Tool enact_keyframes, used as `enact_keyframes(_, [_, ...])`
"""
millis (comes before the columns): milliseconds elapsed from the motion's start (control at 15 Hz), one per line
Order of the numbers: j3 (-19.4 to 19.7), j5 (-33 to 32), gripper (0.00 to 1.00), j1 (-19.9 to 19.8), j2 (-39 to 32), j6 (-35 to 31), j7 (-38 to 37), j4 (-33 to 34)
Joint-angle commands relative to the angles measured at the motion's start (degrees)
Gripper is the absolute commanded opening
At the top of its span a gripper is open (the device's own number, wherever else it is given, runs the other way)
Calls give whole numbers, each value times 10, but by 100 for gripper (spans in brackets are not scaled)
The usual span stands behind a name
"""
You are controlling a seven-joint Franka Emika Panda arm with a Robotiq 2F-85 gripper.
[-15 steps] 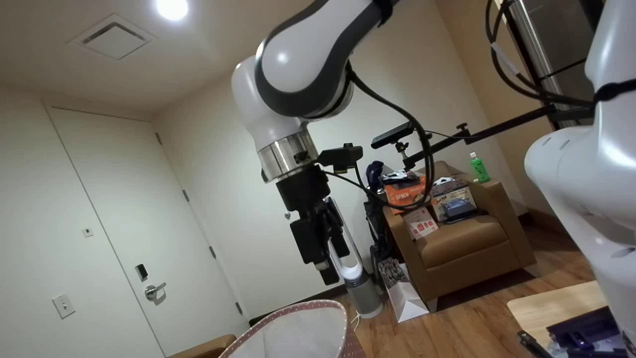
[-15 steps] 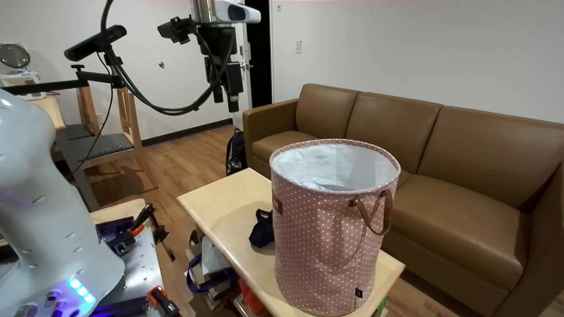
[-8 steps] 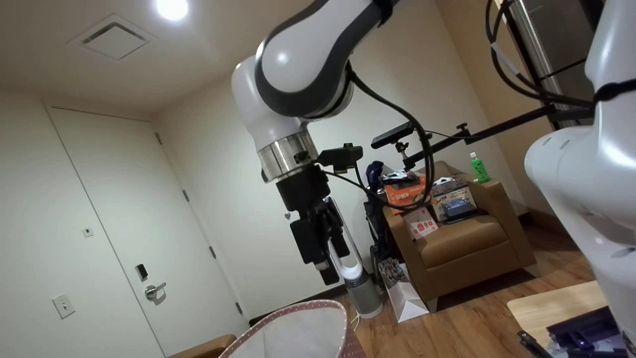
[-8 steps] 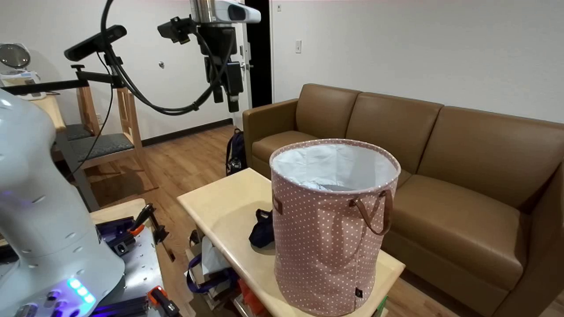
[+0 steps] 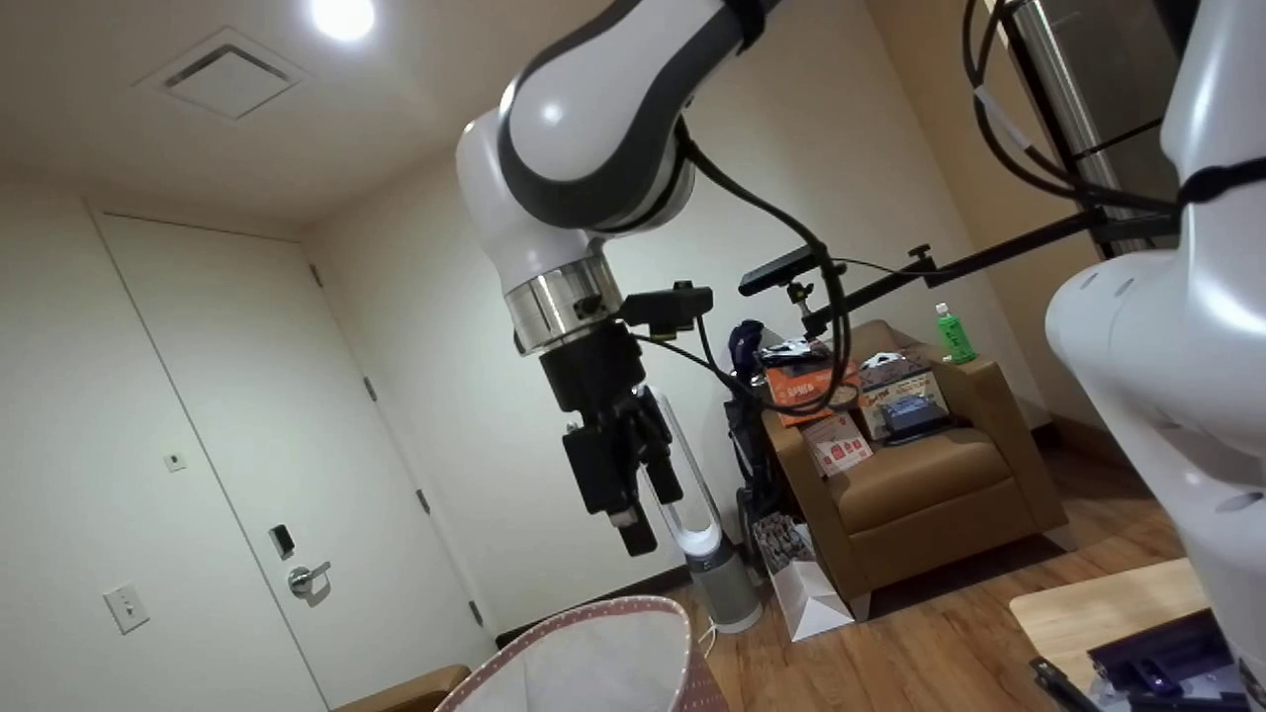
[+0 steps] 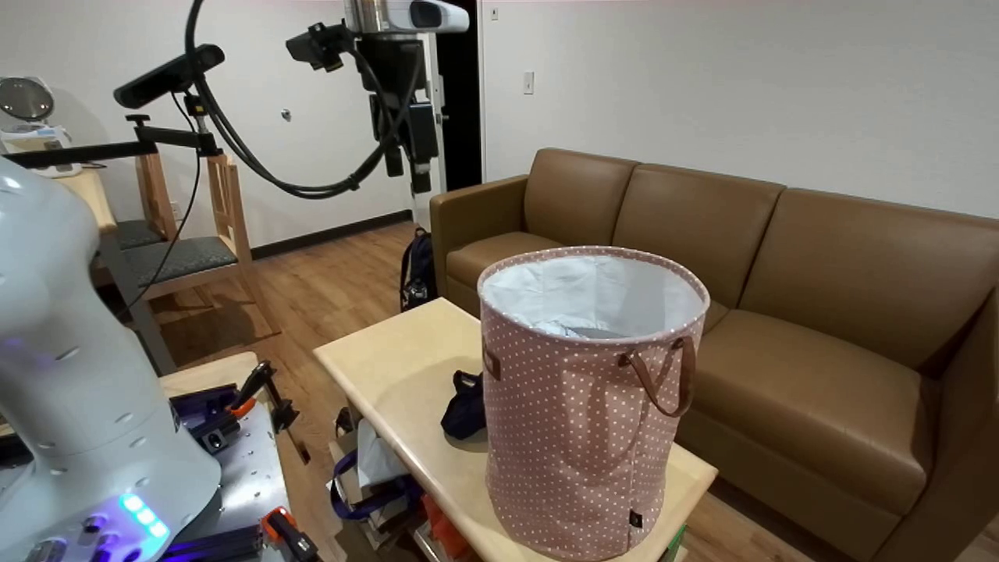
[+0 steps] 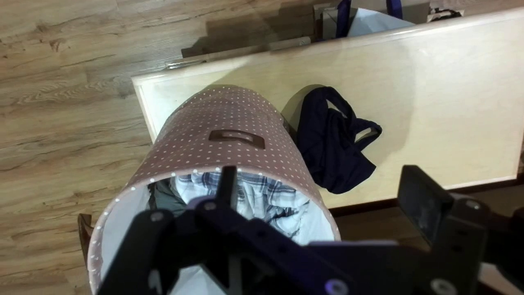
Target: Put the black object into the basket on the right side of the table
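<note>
Jaws wide apart, and below them lies the dark looped cloth [image 7: 333, 151], likely light, floppy, best pinched at its bunched middle!

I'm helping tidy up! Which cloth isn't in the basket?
The dark cloth with loops, on the table; the plaid cloth and grey cloth are inside the basket.

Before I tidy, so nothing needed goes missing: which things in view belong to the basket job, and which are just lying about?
For the job:
crumpled dark cloth item with loops
pink white-dotted fabric basket
pale wooden table under both

Just lying about:
green plastic bottle
dark fabric backpack
flat orange package
</note>
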State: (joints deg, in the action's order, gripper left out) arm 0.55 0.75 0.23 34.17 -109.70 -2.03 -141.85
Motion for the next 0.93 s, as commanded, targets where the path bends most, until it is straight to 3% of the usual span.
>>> enact_keyframes(0, [9, -6, 100, -15, -63, -20, 3, 48])
enact_keyframes(267, [-14, -4, 100, 17, -135, -37, 29, 87])
enact_keyframes(733, [-105, -46, 100, 92, -293, -2, 46, 177])
enact_keyframes(800, [-107, -59, 100, 94, -304, 2, 44, 187])
enact_keyframes(867, [-106, -37, 100, 96, -273, -23, 22, 150])
